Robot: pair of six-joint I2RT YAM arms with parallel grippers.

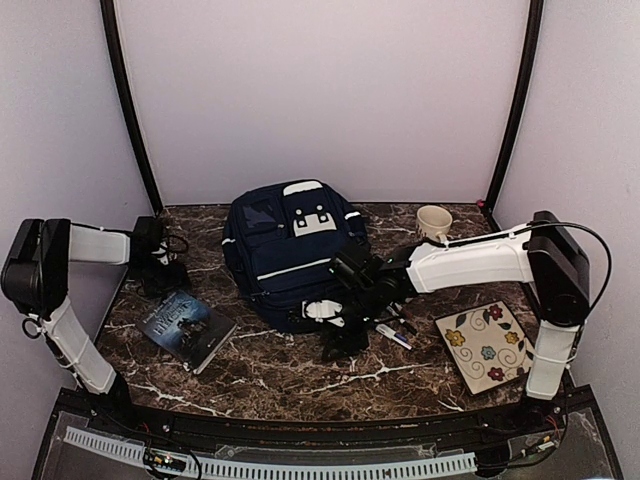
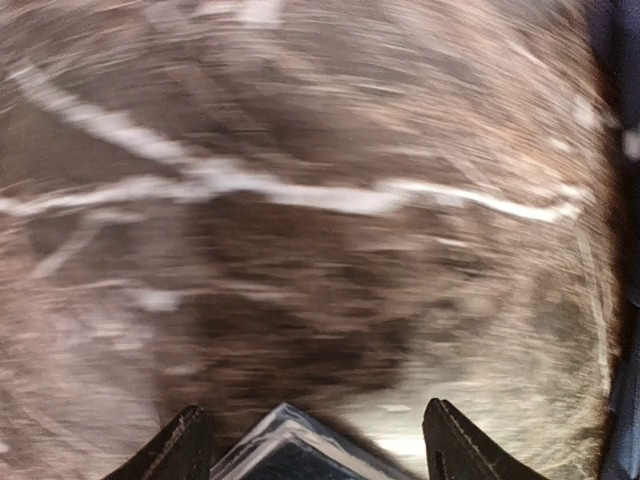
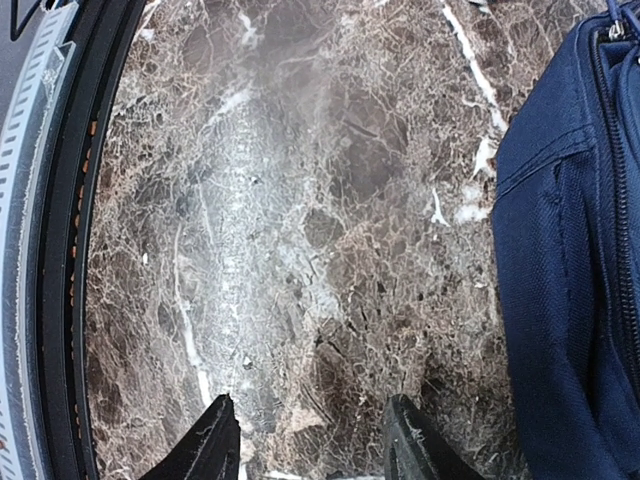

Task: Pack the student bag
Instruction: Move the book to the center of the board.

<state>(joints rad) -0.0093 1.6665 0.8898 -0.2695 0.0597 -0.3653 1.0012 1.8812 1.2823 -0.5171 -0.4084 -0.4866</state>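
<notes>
The navy blue student bag (image 1: 293, 250) lies flat at the middle back of the marble table, its white patch facing up and its zips shut. My right gripper (image 1: 345, 342) hangs just in front of the bag's near edge. In the right wrist view it (image 3: 315, 440) is open and empty over bare marble, with the bag (image 3: 570, 260) at the right. My left gripper (image 1: 164, 277) is at the far left, just behind a dark book (image 1: 187, 328). In the blurred left wrist view it (image 2: 315, 445) is open, with the book's corner (image 2: 290, 450) between the fingers and apart from them.
Pens (image 1: 396, 335) lie right of my right gripper. A flowered square plate (image 1: 486, 346) sits at the front right. A cream mug (image 1: 433, 221) stands at the back right. The table's black front edge (image 3: 50, 250) shows in the right wrist view.
</notes>
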